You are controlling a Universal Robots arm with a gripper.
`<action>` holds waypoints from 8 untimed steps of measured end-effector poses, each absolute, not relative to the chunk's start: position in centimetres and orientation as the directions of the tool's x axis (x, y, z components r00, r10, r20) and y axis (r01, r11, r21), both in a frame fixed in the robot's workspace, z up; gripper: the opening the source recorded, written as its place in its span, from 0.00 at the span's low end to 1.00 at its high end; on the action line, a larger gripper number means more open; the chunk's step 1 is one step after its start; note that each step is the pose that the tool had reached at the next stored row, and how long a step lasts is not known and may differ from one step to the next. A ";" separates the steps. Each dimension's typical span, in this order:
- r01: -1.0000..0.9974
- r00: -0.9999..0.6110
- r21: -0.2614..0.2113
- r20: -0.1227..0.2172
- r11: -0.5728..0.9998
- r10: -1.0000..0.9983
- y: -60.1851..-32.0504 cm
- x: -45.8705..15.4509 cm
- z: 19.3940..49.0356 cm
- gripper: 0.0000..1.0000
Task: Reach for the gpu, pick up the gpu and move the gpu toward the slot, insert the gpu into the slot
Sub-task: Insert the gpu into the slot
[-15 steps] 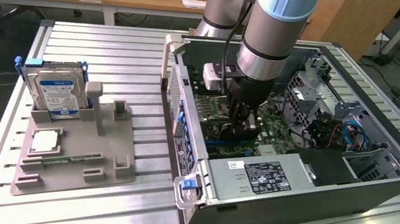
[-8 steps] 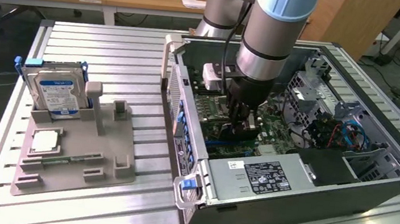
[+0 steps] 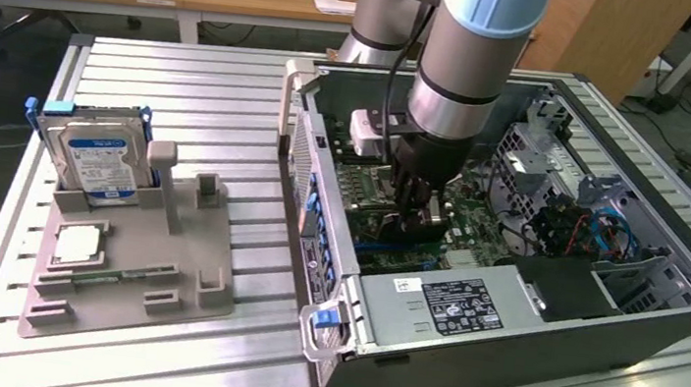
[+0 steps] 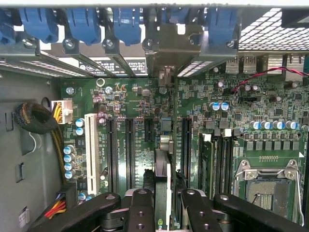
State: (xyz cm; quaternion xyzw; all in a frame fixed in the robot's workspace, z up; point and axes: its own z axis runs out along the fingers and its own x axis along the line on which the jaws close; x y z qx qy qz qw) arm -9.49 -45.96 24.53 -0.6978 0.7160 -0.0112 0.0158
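Note:
My gripper (image 3: 420, 218) reaches down into the open computer case (image 3: 499, 341), low over the green motherboard (image 3: 367, 181). In the wrist view its black fingers (image 4: 140, 208) stand on either side of the gpu (image 4: 162, 169) and are shut on it. The gpu shows edge-on as a thin upright card. Its silver end bracket (image 4: 169, 43) sits against the case's rear wall, among the blue card clips (image 4: 128, 24). The card stands between the black expansion slots (image 4: 129, 150) and hides the slot beneath it. I cannot tell how deep it sits.
Left of the case in the exterior view, a grey fixture tray (image 3: 139, 267) holds an upright blue-labelled hard drive (image 3: 97, 158), a processor chip (image 3: 75, 244) and a memory stick (image 3: 98, 277). Cables (image 3: 579, 227) and drive bays crowd the case's far side. The power supply (image 3: 451, 301) lies near the front.

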 end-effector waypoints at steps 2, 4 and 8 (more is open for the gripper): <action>-0.999 -0.023 -0.038 -0.007 0.023 -1.000 -45.9 -9.5 24.5 0.26; -0.999 -0.021 -0.038 -0.007 0.021 -1.000 -45.9 -9.5 24.5 0.26; -0.999 -0.021 -0.038 -0.007 0.021 -1.000 -45.9 -9.5 24.5 0.26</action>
